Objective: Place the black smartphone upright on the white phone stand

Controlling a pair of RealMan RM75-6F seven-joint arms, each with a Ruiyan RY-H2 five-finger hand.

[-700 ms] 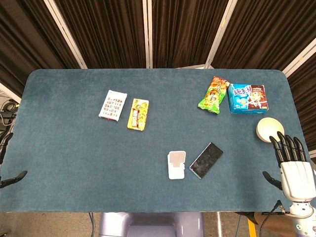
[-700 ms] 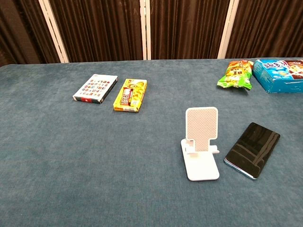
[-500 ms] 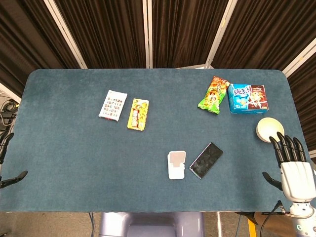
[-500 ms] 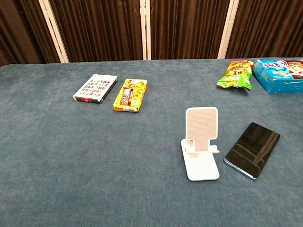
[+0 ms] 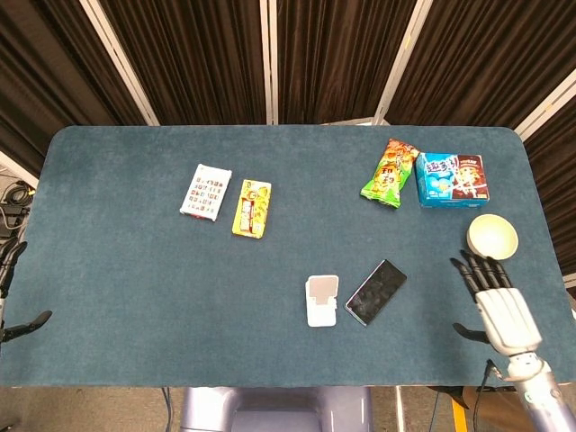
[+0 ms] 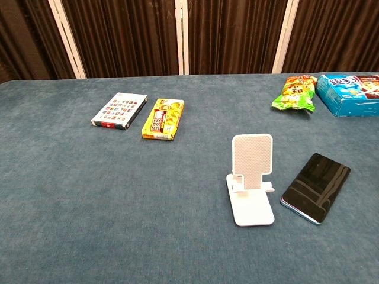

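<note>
The black smartphone lies flat, screen up, on the blue table just right of the white phone stand, whose back plate is raised. My right hand hovers over the table's front right corner with its fingers spread and nothing in it, well to the right of the phone. Only a few fingertips of my left hand show at the left edge of the head view, empty and apart. The chest view shows neither hand.
A cream bowl sits just beyond my right hand. A blue box and a green snack bag lie at the back right. A white card box and a yellow candy box lie left of centre.
My right hand has moved left and inward over the table, toward the phone. The phone, the stand and the left hand have not moved.
</note>
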